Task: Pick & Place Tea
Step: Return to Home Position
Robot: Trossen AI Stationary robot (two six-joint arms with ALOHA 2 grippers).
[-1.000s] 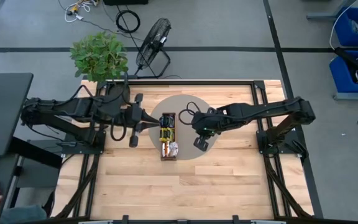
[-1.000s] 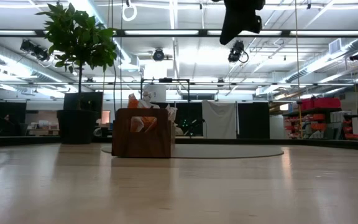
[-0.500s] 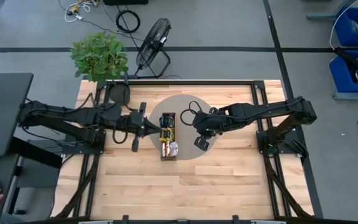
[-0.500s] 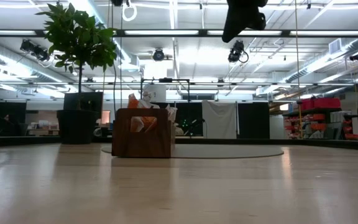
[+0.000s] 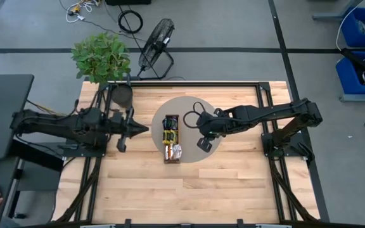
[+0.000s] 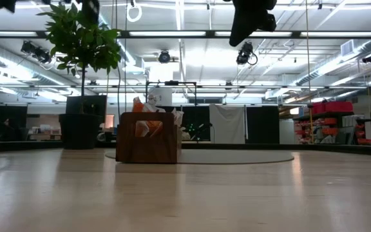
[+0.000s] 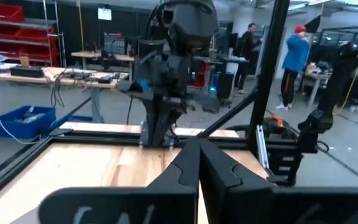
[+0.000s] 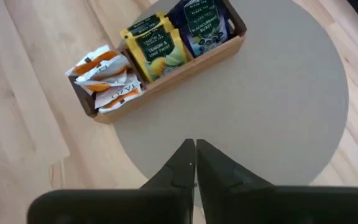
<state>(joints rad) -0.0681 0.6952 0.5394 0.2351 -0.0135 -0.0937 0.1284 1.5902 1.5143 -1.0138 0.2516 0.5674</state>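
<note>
The tea sachets stand on edge in a long narrow wooden tray (image 8: 166, 78). The orange-and-white ones (image 8: 104, 74) fill one end, the yellow-green (image 8: 154, 46) the middle, and the dark blue (image 8: 204, 25) the other end. The tray (image 5: 171, 158) lies on a round grey mat (image 5: 192, 107). My right gripper (image 8: 196, 152) hangs shut above the mat, to the right of the tray (image 5: 203, 143), slanting down. My left gripper (image 5: 144, 128) is shut and level, pointing toward the table's right edge; it sits left of the tray (image 7: 199, 163). Neither holds anything.
A potted plant (image 5: 101, 56) stands at the table's far left corner, with a floor fan (image 5: 157, 44) beyond the far edge. Black frame rails (image 5: 262, 107) run along the sides. Bare wood (image 5: 189, 190) lies toward the near edge. People (image 7: 294, 56) stand in the room behind.
My left arm has drawn back toward the table's left edge and sunk lower, moving away from the tray; parts of it now show at the top left of the low view. My right gripper has stayed over the mat. The tray and sachets have not moved.
</note>
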